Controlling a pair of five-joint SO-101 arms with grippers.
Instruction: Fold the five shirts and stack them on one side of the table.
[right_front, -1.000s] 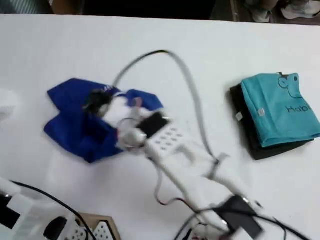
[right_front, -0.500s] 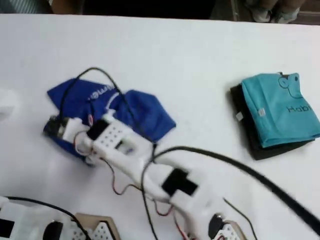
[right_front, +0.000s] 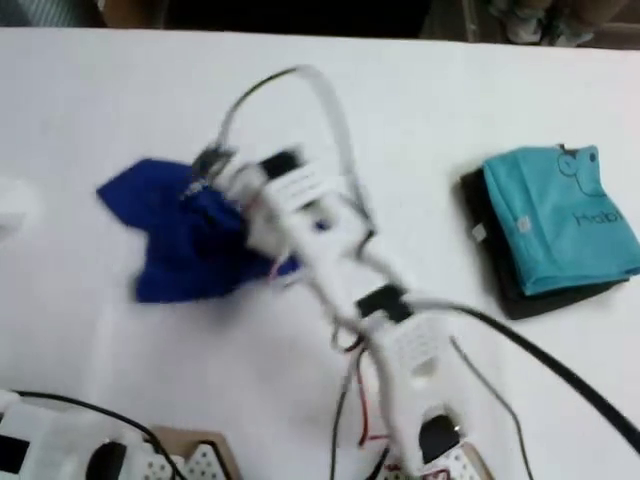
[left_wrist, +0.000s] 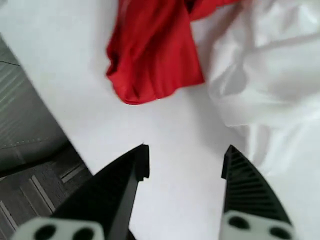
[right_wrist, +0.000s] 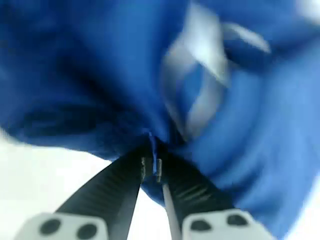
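Teal folded cloth shirt (right_front: 558, 220) is hiding most of black folded shirt (right_front: 488, 265); blue crumpled cloth shirt (right_wrist: 100, 75) is blurring around right claw (right_wrist: 152, 167).

The folded teal shirt (right_front: 560, 220) carries a short line of dark lettering (right_front: 597, 217) below a dark outline drawing (right_front: 577, 162), plus a white tag (right_front: 521, 224) too small to read. The black shirt (right_front: 485, 262) beneath shows a second white tag (right_front: 478, 233), also unreadable. The white marks (right_wrist: 200, 75) on the blue shirt (right_wrist: 90, 65) are blurred beyond reading.
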